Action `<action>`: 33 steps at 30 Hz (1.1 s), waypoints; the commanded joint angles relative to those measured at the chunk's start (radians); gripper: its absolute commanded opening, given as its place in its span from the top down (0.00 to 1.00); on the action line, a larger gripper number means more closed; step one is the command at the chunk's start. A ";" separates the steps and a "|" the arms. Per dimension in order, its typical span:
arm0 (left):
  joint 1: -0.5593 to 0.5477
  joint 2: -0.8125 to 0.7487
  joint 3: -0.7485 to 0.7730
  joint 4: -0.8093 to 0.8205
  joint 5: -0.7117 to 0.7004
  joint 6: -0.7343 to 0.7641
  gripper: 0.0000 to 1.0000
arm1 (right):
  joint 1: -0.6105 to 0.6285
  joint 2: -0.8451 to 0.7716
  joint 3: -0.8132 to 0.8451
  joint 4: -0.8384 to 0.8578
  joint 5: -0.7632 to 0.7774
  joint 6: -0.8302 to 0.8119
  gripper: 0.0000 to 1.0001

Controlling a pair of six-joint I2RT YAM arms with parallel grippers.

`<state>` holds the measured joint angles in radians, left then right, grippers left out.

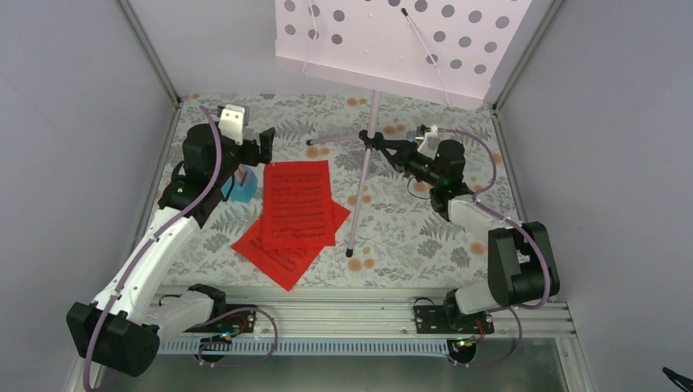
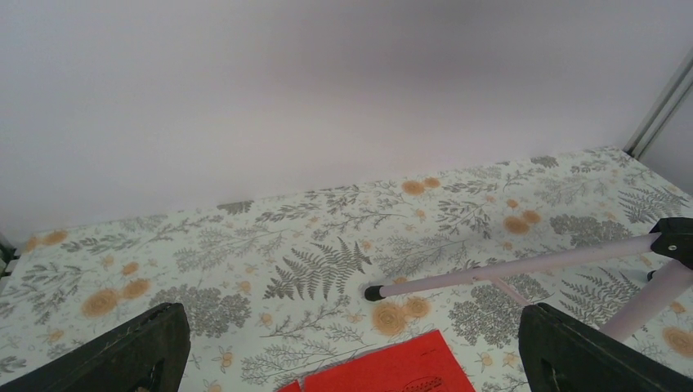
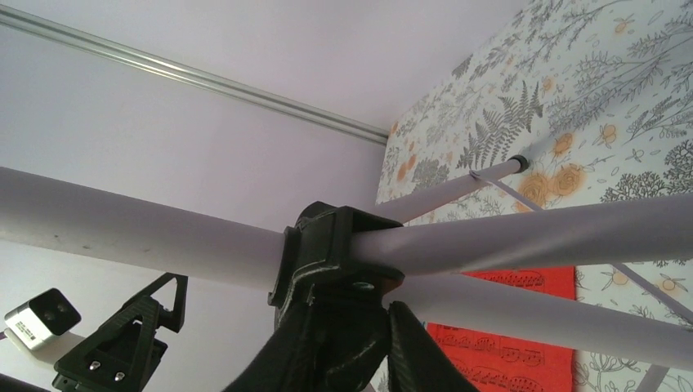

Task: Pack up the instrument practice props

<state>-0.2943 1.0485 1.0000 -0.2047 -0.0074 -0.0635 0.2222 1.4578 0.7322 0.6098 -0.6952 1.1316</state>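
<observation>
Music stand (image 1: 384,49): upright pole, black hub (image 3: 327,253) pinched between the right claw's (image 1: 386,148) jaws; left claw (image 2: 351,351) gapes wide, farther from the stand.

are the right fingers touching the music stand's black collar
Touching. The right wrist view shows both right fingers pressed against the black collar, with no gap.

surface: tabletop (image 1: 425,237) under pale cloth printed with grey ferns and orange blossoms | walls: plain grey wall panels (image 1: 73,163) at 9, 12 and 3 o'clock | frame: aluminium corner posts (image 1: 151,57) at 11 and 1 o'clock | edge: slotted metal rail (image 1: 359,314) at 6 o'clock | light: soft, even
</observation>
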 commanded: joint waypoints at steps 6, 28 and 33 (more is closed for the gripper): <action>0.003 -0.024 0.008 0.002 0.018 -0.006 0.00 | 0.024 -0.015 -0.054 0.052 0.011 -0.059 0.91; 0.004 -0.015 0.008 0.002 0.024 -0.006 0.00 | 0.016 -0.002 -0.065 0.164 -0.047 -0.268 0.65; 0.003 -0.015 0.007 0.003 0.026 -0.007 0.00 | 0.002 0.017 -0.057 0.154 -0.040 -0.272 0.62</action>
<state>-0.2943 1.0405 1.0000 -0.2050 0.0055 -0.0639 0.2394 1.4536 0.6712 0.7391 -0.7292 0.8997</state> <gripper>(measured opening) 0.999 0.375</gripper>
